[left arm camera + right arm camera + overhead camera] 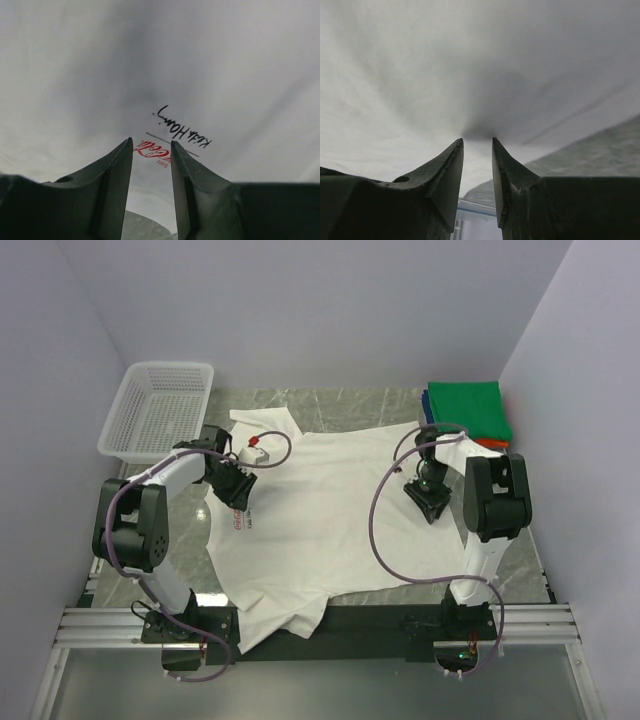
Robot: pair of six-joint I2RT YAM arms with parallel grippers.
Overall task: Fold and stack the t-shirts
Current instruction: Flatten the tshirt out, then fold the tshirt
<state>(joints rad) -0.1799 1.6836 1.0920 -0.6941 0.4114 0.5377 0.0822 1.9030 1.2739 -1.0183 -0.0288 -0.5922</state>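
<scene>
A white t-shirt [330, 510] lies spread flat across the marble table, its near sleeve hanging over the front edge. My left gripper [238, 502] hovers low over its left chest. In the left wrist view the left gripper [150, 142] is open, and the small red logo [152, 151] and black script [182, 129] show just past its tips. My right gripper [424, 492] is low over the shirt's right side. In the right wrist view the right gripper [477, 141] is open, with mostly white cloth [445, 75] beyond its tips. Folded green [465, 405], blue [426, 406] and orange [492, 443] tees are stacked at the back right.
A white mesh basket [160, 410] stands at the back left, just beyond the left arm. Grey walls close in the table on three sides. Bare marble [600, 150] shows beside the shirt's right edge.
</scene>
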